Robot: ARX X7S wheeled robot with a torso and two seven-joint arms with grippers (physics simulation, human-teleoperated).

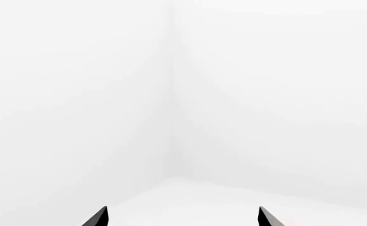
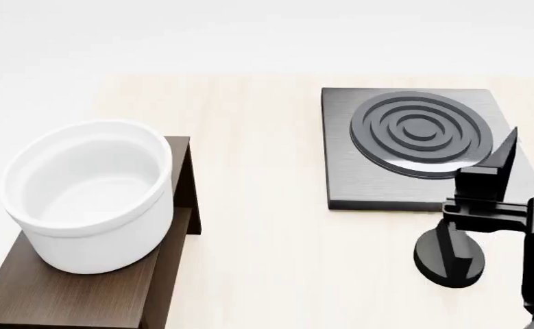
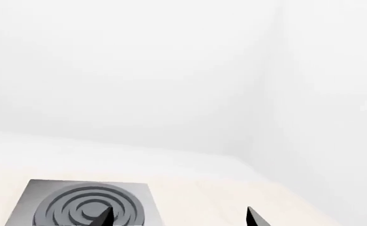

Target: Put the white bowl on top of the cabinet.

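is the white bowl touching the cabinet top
Touching. The head view shows the white bowl resting on the cabinet top, no gap beneath its base.

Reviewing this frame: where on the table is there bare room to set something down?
The widest free patch is the strip of table between the cabinet and the stove plate, plus the band behind both. The cabinet top is mostly taken by the white bowl. Near the right gripper it is crowded.

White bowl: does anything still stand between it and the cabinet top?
No. The white bowl sits upright on the cabinet top, with nothing visible between them. The right hand is over by the stove plate.
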